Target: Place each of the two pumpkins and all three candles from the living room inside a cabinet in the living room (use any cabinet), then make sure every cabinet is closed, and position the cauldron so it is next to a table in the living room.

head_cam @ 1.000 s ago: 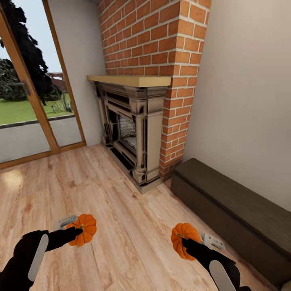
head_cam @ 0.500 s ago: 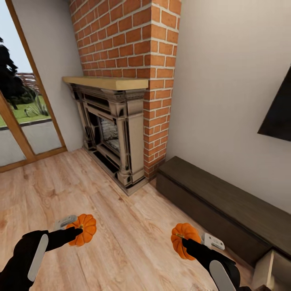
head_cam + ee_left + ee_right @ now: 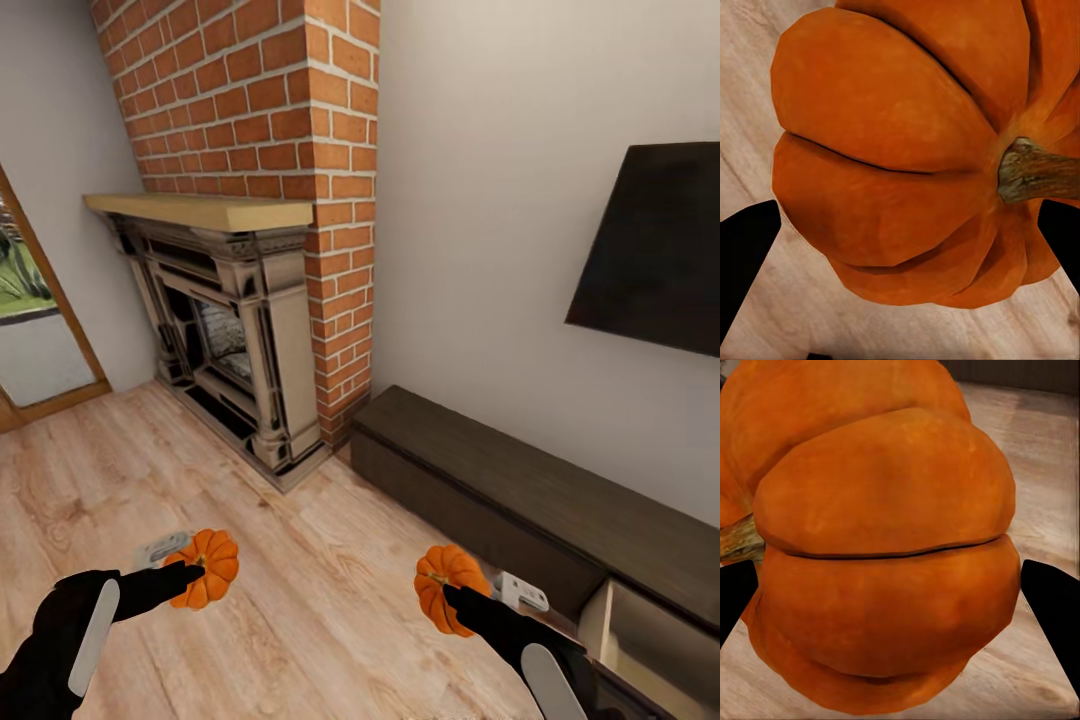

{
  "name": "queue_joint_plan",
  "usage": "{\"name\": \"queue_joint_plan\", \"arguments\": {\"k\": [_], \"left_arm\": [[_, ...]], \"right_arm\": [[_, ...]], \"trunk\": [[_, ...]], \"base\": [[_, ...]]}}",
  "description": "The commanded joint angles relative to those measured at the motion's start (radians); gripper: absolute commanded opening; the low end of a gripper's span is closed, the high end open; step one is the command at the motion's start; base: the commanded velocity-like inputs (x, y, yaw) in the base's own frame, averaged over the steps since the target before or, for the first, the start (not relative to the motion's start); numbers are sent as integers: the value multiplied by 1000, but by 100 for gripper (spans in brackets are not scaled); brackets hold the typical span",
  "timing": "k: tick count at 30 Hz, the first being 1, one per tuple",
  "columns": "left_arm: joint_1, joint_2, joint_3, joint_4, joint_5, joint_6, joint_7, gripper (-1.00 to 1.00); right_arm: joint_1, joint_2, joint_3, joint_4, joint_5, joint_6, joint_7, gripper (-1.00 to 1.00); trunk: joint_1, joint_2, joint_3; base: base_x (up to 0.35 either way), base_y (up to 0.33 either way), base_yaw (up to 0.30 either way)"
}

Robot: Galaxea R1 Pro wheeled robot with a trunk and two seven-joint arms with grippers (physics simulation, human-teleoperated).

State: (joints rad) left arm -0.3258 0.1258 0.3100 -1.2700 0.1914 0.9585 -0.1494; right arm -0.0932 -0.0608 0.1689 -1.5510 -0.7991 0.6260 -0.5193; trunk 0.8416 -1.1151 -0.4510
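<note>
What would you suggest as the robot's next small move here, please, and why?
Probably keep turning right toward the open drawer of the cabinet. The left gripper and right gripper each hold a pumpkin, and the drawer sits at the picture's edge.

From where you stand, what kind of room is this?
Most likely a living room: a brick fireplace with a mantel, a dark screen on the wall, and a long low cabinet under it on a wood floor.
</note>
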Motion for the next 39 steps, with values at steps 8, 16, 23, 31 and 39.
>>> {"name": "queue_joint_plan", "arguments": {"k": [8,16,23,31,39], "left_arm": [[0,0,0,0,5,0,0,-100],[0,-1,0,0,5,0,0,-100],[0,-2,0,0,5,0,-1,-100],[0,-3,0,0,5,0,-1,-100],[0,-4,-1,-17,5,2,-1,-100]], "right_arm": [[1,-3,-1,0,-1,-1,3,-100],[1,-5,6,1,0,-3,14,-100],[1,0,-2,1,-1,-4,48,-100],[1,7,-7,0,-2,-3,84,-100],[1,4,-6,0,-2,-2,85,-100]], "trunk": [[-31,56,25],[-61,112,48],[-88,161,70],[-88,161,70],[-88,161,70]], "base": [[0,0,-286],[0,0,-103],[0,0,-3],[0,0,0],[0,0,-173]]}}
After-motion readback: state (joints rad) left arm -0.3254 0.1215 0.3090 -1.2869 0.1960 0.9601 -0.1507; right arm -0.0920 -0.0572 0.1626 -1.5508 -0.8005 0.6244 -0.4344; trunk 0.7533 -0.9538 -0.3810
